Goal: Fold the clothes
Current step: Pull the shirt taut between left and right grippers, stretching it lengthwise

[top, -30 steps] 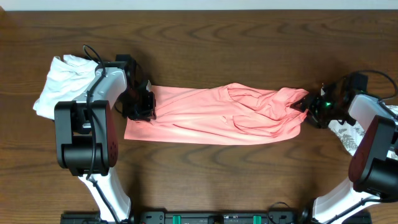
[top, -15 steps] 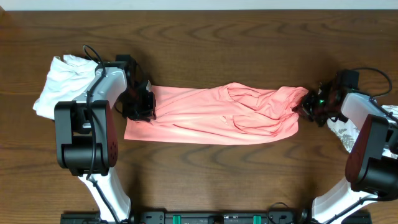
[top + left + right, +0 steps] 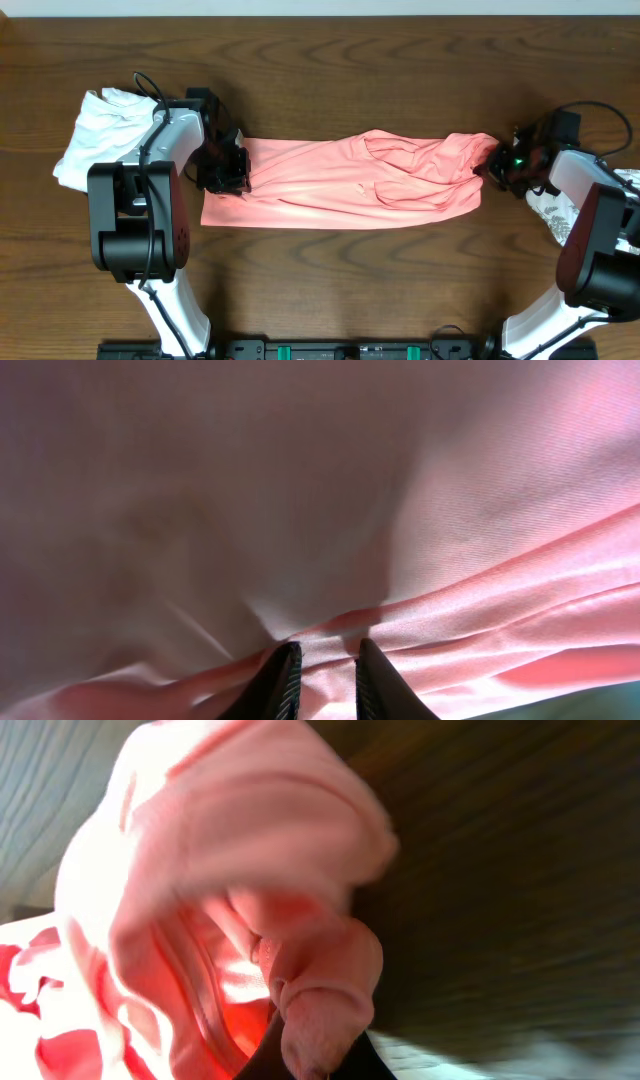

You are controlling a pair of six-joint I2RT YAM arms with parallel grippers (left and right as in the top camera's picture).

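Dark wooden surface carries the pink garment, stretched lengthwise between my two arms. My left claw pinches a fold at its left edge, jaws nearly closed. My right claw is clamped tight on the bunched right end, its fingers mostly buried in cloth.

Your overhead view is evenly lit and sharp across the table, with only thin, soft shadows along the edges of the pink garment. Your left wrist view is dim and hazy toward its upper left, and brightens at the lower right where the folds catch light. Your right wrist view is heavily blurred: the garment glows overexposed at lower left and the table behind it is out of focus.
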